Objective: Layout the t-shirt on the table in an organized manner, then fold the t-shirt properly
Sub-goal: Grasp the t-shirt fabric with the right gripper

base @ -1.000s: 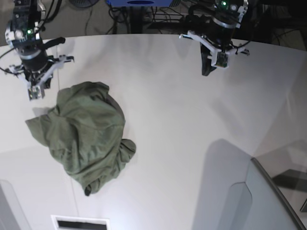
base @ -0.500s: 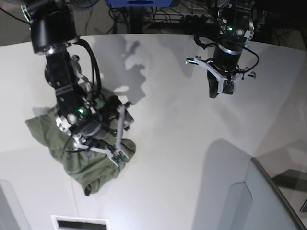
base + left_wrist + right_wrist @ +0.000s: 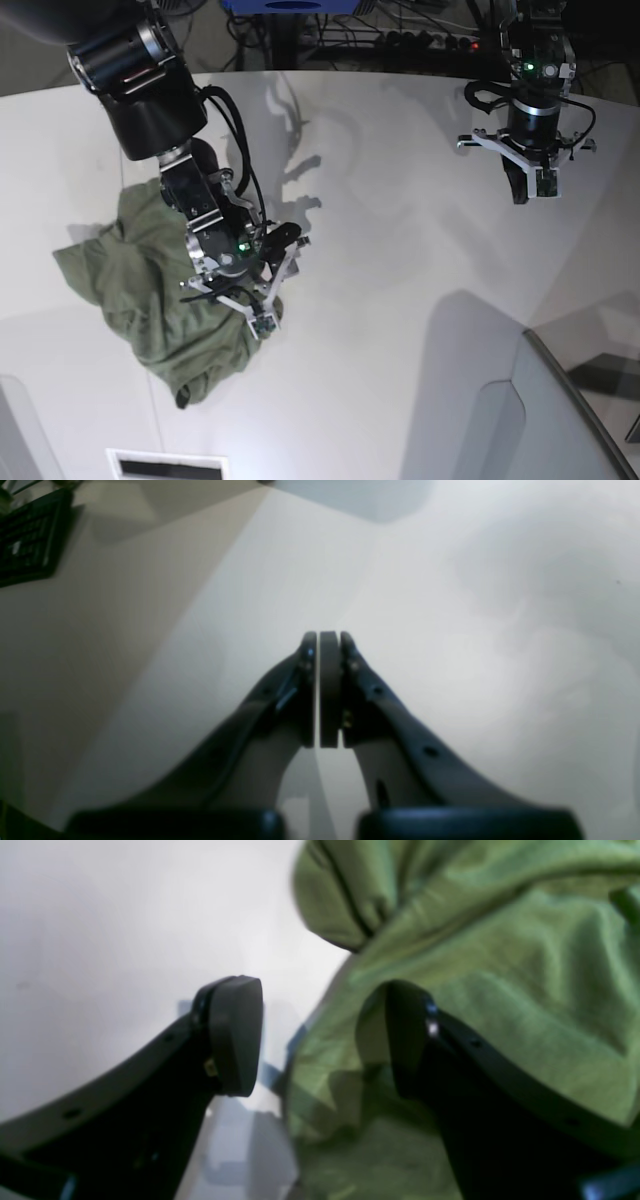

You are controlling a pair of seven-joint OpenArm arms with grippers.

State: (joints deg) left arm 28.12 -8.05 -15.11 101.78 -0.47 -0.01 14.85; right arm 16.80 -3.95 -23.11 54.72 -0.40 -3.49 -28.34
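- Shirt (image 3: 160, 290): crumpled in a green heap on the table (image 3: 400, 300), toward the base view's left, nowhere near flat; no sleeve or neckline told apart in the bunching.
- Right gripper (image 3: 262, 300): low over the heap's right edge, beside the rolled lump at the shirt's right rim.
- Right fingers (image 3: 235, 1035): apart, straddling the cloth's border; one over bare table just beside the hem, the other pressed onto or into a fold. Nothing clamped; whether the far finger sits under or over the top layer cannot be told.
- Left gripper (image 3: 530, 180): hanging over bare table, well apart from the shirt.
- Left fingers (image 3: 320, 695): together, pads touching, holding nothing.
- Step in hand, as judged: the very start of laying out, reaching for a first pinch on the shirt's edge. Folding not yet begun.
- Next move calls for: closing on a single layer at the edge, not a thick bunch, then lifting and drawing it away from the heap so the cloth opens.
- Also called for: bringing the left gripper across, opening it, and taking a second point so the shirt can be spread between both.
- Risk, as judged: catching several layers together and merely dragging the heap across the smooth table without opening it.
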